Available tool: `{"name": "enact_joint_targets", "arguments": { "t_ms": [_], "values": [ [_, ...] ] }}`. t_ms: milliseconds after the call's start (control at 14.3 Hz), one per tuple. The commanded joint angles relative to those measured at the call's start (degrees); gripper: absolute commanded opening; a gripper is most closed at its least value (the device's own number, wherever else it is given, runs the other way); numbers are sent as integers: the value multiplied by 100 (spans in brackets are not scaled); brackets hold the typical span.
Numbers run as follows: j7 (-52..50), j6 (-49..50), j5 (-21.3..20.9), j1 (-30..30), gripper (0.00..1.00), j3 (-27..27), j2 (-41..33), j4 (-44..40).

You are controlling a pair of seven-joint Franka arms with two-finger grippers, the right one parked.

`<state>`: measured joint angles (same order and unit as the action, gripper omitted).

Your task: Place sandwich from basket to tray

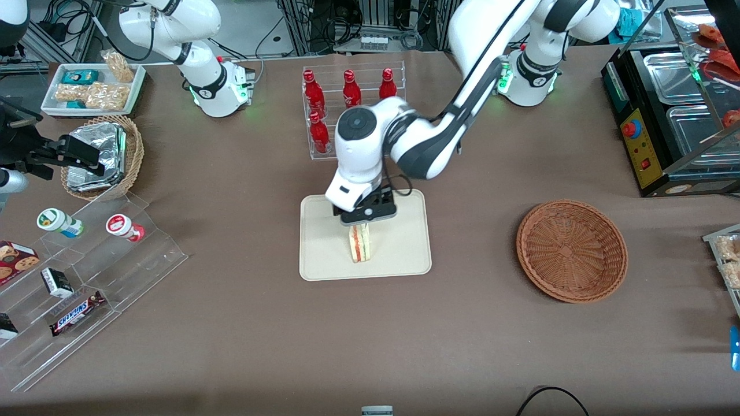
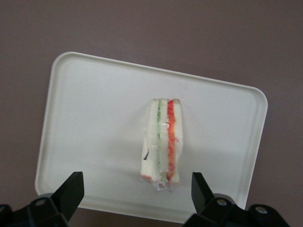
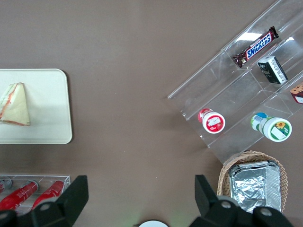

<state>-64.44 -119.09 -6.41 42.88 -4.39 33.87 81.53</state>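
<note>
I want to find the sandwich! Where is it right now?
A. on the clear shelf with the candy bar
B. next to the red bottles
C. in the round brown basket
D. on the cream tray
D: the sandwich stands on the tray, the open gripper just above it, while the basket holds nothing.

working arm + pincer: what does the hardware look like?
Glossy white shells with dark grey joint sections and a round dark cap on the wrist. Green light ring at the base. A black cable loops beside the black pincer, which hangs open above the sandwich on the tray; its fingers are black wedges.
</note>
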Motion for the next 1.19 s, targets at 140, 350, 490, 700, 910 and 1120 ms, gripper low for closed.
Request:
{"name": "enact_joint_targets", "arguments": {
  "t_ms": [140, 350, 490, 700, 910, 1120],
  "values": [
    [859, 105, 245, -875, 100, 122, -1248, 1617],
    [1775, 140, 298, -1456, 100, 114, -1908, 2322],
    [2432, 393, 298, -1869, 100, 122, -2374, 2665],
    [3802, 1560, 306, -2440, 100, 122, -2884, 2606],
    [5182, 2352, 359, -3213, 100, 122, -3438, 2492],
    [6318, 3240, 490, -3891, 100, 52, -3572, 1835]
  ]
}}
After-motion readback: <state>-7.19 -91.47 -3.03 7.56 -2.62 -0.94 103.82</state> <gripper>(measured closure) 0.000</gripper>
